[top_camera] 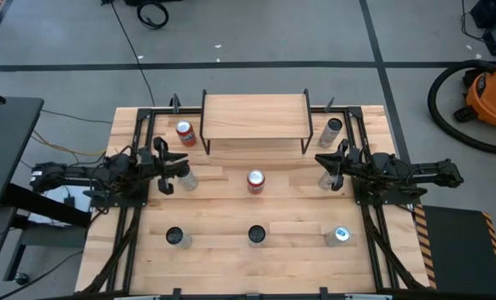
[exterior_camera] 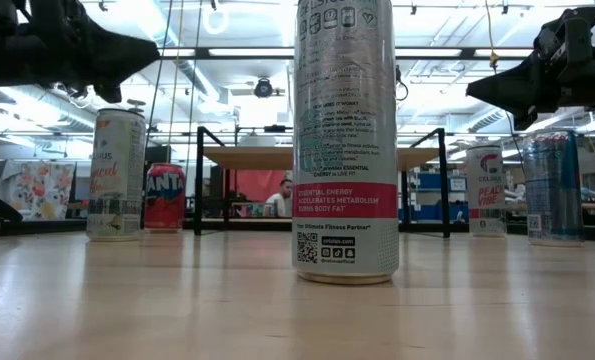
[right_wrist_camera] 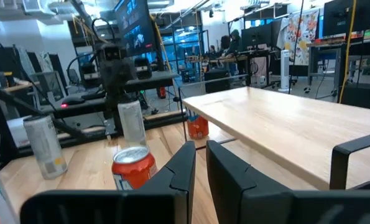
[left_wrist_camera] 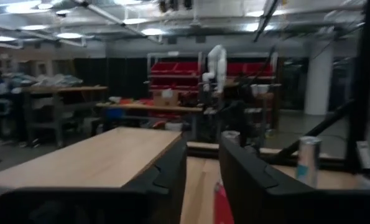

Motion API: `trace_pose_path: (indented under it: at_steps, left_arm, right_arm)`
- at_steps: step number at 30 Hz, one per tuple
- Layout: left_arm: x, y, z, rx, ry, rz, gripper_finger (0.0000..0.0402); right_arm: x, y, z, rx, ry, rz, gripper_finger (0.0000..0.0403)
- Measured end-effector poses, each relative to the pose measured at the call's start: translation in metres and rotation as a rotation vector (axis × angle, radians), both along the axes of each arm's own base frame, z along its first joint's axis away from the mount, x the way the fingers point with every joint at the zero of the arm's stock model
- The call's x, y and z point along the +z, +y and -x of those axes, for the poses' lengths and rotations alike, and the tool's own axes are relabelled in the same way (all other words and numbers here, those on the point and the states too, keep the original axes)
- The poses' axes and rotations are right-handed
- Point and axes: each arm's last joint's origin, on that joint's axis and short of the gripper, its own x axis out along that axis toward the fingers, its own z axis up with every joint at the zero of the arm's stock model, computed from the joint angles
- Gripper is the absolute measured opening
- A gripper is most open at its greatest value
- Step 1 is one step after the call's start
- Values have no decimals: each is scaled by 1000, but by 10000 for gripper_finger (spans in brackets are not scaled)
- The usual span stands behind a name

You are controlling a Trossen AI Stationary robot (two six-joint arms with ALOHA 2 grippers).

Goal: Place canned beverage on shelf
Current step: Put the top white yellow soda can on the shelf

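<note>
**Shelf still bare, both arms hover beside upright cans**

We see the shelf [top_camera: 255, 116] standing at the far middle of the counter [top_camera: 231, 250], its light-wood top carrying nothing. Cans stand upright all over the counter, so each one's long axis is vertical and calls for a sideways grasp around the body.

The left gripper [top_camera: 174, 171] sits at the left side, level with the shelf's front legs, with a pale can [top_camera: 187, 178] just beside its fingertips. From above we cannot tell whether the fingers touch it. In the left wrist view its two dark fingers stand slightly apart with a narrow gap and nothing between them, so we read it as a little open and not gripping.

The right gripper [top_camera: 329, 164] mirrors it on the other side, with a silver can [top_camera: 327, 181] just beside it; its fingers look nearly closed, holding nothing.

A red can [top_camera: 255, 180] stands in the middle, between the two grippers, directly in front of the shelf. Another red can [top_camera: 185, 132] stands by the shelf's left legs.

We judge both arms are moving, and the left one's nearest can lies just toward the counter's centre from its fingertips.
</note>
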Motion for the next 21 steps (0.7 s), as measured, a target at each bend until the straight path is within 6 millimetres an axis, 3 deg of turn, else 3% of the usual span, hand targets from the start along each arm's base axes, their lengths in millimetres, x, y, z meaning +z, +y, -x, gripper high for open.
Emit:
trace_pose_path:
  at_steps: [7, 14, 21]
  left_arm:
    - [-5, 2, -4, 70, 49, 25, 138]
    - [-5, 3, -4, 77, 25, 121, 139]
    - [-5, 3, -4, 82, 20, 134, 139]
  right_arm:
    - [7, 0, 1, 17, -73, 7, 49]
    - [23, 7, 4, 253, -255, 15, 49]
    - [33, 7, 8, 287, -376, -35, 49]
